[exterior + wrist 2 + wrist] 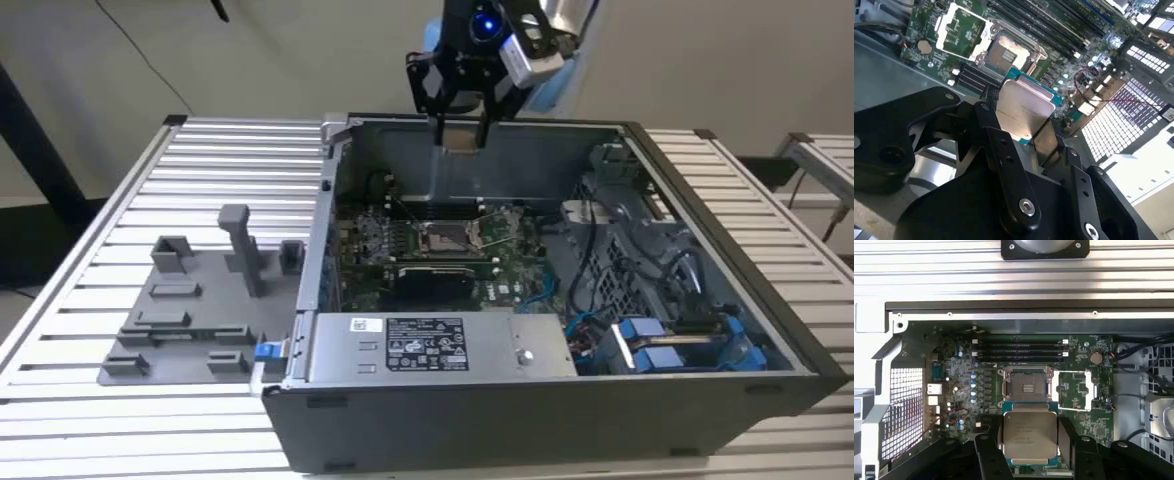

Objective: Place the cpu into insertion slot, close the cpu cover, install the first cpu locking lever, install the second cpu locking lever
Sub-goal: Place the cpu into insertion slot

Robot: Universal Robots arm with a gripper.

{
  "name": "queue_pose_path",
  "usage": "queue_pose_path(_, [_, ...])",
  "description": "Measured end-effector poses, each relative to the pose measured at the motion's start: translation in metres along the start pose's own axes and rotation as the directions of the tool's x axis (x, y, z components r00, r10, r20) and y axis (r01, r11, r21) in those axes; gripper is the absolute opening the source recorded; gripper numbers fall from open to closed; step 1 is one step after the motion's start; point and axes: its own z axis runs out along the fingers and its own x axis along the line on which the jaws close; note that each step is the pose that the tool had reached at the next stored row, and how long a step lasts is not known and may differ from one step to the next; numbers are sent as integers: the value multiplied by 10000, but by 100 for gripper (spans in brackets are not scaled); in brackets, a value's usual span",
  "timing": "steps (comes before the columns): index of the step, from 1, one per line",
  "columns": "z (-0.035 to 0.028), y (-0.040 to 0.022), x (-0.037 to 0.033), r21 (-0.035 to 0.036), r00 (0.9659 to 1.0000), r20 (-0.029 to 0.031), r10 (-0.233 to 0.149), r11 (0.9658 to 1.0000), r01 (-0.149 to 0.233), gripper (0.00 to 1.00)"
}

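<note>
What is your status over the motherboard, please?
Hand shut on the cpu, held above the computer case. Insertion slot empty, cpu cover lying open beside it. Nothing seen in the way.

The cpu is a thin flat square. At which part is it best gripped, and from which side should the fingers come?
By two opposite thin edges, closing in from either side, as the gripper holds the cpu now. Its broad faces are free, so the underside can probably meet the insertion slot unhindered.

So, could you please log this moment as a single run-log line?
tool: shut on cpu | place: above open computer case | insertion slot: empty | cpu cover: open
</note>
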Motion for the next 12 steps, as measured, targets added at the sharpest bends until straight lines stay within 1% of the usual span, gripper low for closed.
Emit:
queue_pose_path(2, [4,35,-2,-2,10000,2,-1,10000,1,54])
queue_pose_path(5, [7,67,-17,-2,10000,0,-13,10000,13,54])
queue_pose_path(8, [9,73,-42,-1,10000,-2,-26,10000,26,54])
queue_pose_path(12, [11,75,-49,-2,10000,-1,-30,10000,30,54])
